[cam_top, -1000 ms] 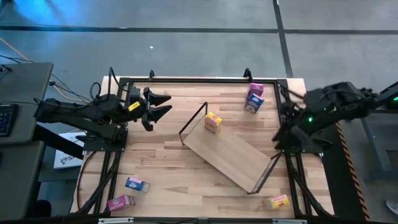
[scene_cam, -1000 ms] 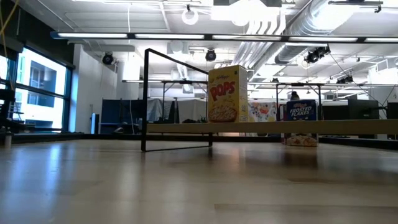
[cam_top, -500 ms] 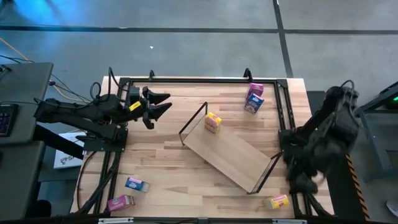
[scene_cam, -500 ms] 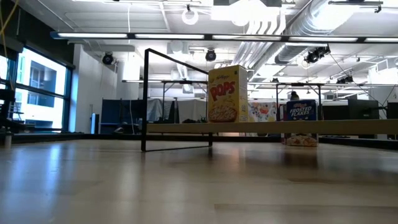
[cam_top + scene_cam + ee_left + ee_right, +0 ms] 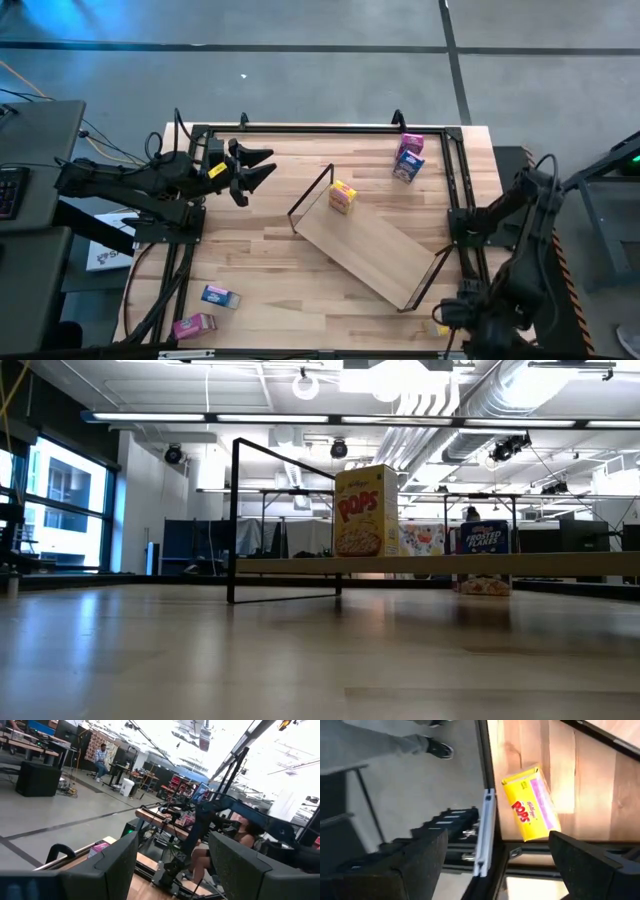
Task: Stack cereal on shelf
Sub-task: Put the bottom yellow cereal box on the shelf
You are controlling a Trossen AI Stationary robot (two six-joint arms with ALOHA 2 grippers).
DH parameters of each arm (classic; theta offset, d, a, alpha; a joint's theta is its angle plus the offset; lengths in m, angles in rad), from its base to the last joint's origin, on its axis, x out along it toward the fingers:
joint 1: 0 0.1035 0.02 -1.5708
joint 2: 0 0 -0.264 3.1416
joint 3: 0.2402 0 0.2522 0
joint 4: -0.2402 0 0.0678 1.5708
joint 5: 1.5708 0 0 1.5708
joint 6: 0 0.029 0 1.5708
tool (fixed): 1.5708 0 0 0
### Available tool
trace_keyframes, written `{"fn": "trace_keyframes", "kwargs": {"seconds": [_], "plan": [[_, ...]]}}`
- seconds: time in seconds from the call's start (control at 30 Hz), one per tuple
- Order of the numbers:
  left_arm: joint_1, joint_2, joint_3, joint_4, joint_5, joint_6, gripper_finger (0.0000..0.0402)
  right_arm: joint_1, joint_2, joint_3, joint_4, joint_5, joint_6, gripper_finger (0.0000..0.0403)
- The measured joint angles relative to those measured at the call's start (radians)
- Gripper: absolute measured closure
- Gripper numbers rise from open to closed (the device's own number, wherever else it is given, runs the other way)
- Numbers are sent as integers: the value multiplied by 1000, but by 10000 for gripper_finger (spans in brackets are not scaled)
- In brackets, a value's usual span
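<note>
The shelf [image 5: 368,247] lies slantwise mid-table, black wire frames at both short ends. One yellow cereal box [image 5: 342,196] stands upright on its far-left end, also in the low view [image 5: 365,510]. A pink box [image 5: 411,145] and a blue box [image 5: 407,168] stand near the far right corner. A blue box [image 5: 218,296] and a pink box [image 5: 193,325] lie near-left. The second yellow box [image 5: 530,810] lies flat at the near right corner. My right gripper [image 5: 495,870] hangs open above it, apart from it. My left gripper [image 5: 262,168] is open, raised at the far left.
A black metal frame [image 5: 320,128] runs around the table's edges. Its rail [image 5: 487,820] lies right beside the yellow box at the near edge. Bare tabletop [image 5: 270,270] stretches between the shelf and the near-left boxes. A person's legs and shoe [image 5: 437,750] show on the floor beyond.
My right arm has swung from the middle of the table's right edge toward the near right corner and down. It now stands over the yellow box lying there and covers most of it in the high view. No box has moved.
</note>
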Motion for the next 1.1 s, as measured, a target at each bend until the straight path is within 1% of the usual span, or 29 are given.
{"fn": "trace_keyframes", "kwargs": {"seconds": [0.2,0.3,0.53,1.1], "plan": [[0,0,0,0,0,0,167,22,48,0,-58,112,-34,66],[0,0,0,0,0,1,167,30,68,0,-82,144,-37,66],[0,0,0,0,0,1,167,52,123,0,-69,143,-110,66],[0,0,0,0,0,8,167,56,217,0,-78,150,-139,66]]}}
